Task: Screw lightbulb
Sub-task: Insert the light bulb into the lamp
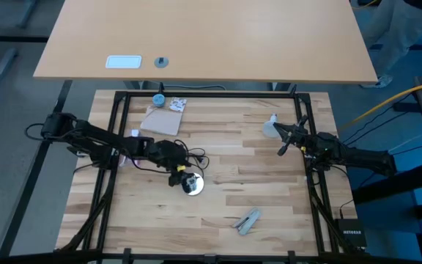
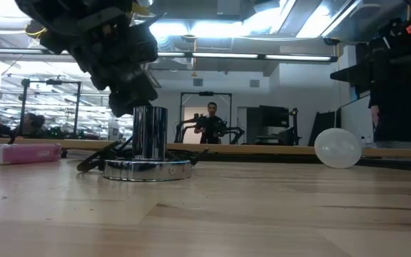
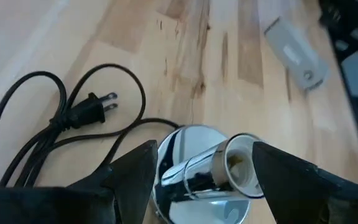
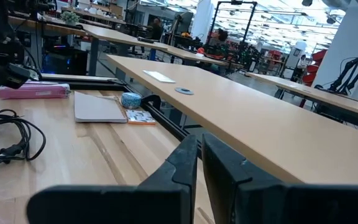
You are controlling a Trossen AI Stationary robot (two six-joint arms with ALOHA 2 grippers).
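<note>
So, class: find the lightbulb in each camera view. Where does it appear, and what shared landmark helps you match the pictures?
High view: the lightbulb lies right of centre, beside the right tool.
Low view: lightbulb at far right, on the table.
Left wrist view: not in it.
Right wrist view: not in it.
Shared landmark: the shiny silver lamp base.

- lightbulb (image 2: pixel 338 148): frosted white
- lamp base (image 2: pixel 147 169): shiny silver, chrome socket tube, white inside
- cord (image 3: pixel 55 124): black, with black plug
- table (image 1: pixel 269 183): light wood planks, striped grain
- case (image 4: pixel 34 93): pink
- cap (image 1: pixel 158 99): blue
- clip (image 1: pixel 247 221): grey
- grippers (image 3: pixel 204 180): black
</note>
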